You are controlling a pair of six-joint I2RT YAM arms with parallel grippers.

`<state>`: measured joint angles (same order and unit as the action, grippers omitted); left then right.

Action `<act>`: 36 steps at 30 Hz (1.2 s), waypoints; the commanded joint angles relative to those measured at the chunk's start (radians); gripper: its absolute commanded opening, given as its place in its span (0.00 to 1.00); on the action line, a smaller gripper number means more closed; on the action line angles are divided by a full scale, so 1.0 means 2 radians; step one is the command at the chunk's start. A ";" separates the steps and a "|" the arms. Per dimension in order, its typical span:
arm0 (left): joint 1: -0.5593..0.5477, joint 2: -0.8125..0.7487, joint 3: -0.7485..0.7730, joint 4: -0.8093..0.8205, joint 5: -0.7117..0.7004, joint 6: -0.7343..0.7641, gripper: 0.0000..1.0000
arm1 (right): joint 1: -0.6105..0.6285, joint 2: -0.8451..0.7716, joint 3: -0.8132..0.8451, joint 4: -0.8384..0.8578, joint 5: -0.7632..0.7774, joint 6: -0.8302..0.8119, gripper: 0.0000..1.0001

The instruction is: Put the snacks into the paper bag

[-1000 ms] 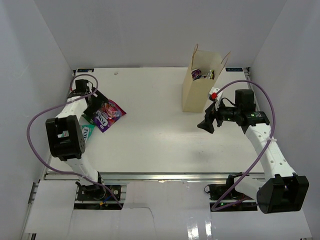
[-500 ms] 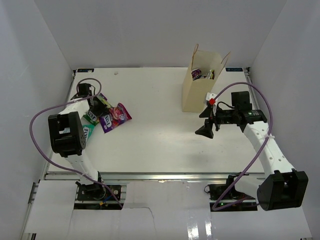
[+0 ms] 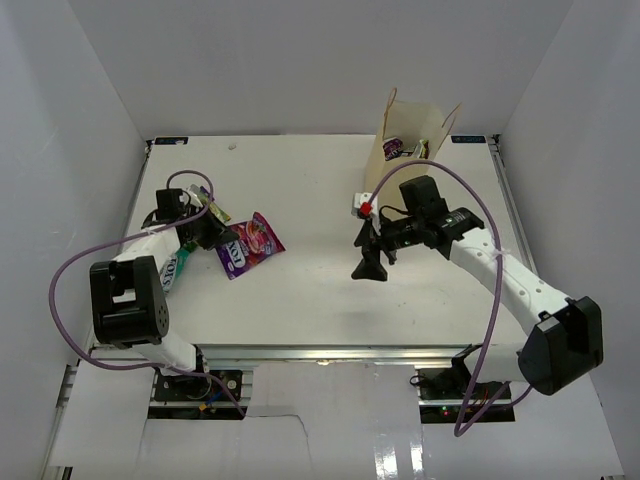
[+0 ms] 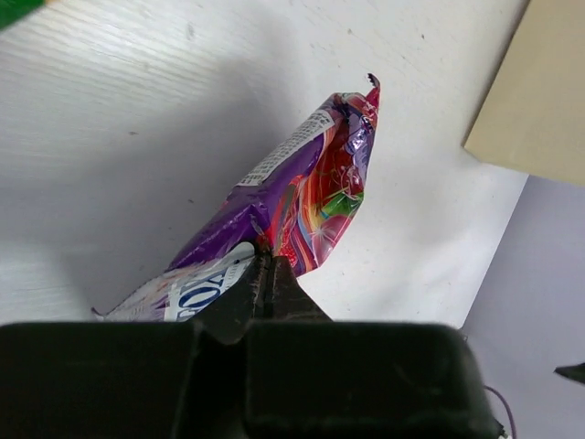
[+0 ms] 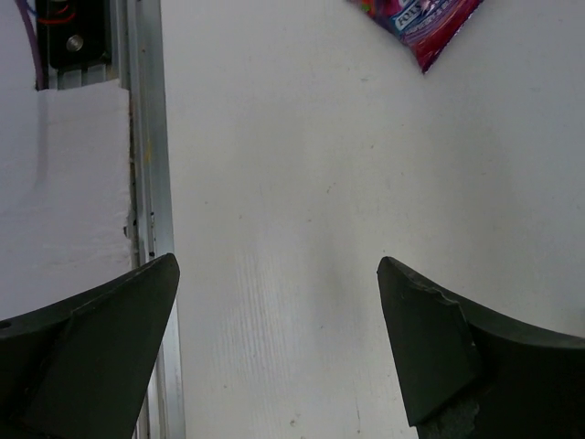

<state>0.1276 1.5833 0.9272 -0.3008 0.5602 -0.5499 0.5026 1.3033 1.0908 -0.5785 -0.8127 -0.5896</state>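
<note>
One candy bag pinched in left end effector (lower edge hidden); right end effector spread, empty.

We see a white worktop. A tan paper bag stands upright near its far right corner. A teal-white packet lies by the left edge, with a pink multicolour candy bag near it, toward the middle.

White tabletop between plain pale walls on three sides, aluminium rail along near edge
</note>
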 commanded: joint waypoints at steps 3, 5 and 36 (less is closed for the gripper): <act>-0.037 -0.043 -0.038 0.045 0.047 -0.002 0.00 | 0.033 0.036 0.032 0.113 0.089 0.165 0.95; -0.055 -0.056 -0.056 0.053 0.041 -0.009 0.00 | 0.044 0.055 0.028 0.154 0.123 0.215 0.95; -0.189 0.043 0.041 -0.131 -0.246 -0.282 0.78 | 0.076 0.150 0.054 0.194 0.256 0.367 0.98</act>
<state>-0.2245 1.6192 0.9211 -0.4519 0.1764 -1.0096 0.6548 1.6451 1.1957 -0.2276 -0.3195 0.1497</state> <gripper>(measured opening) 0.783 0.984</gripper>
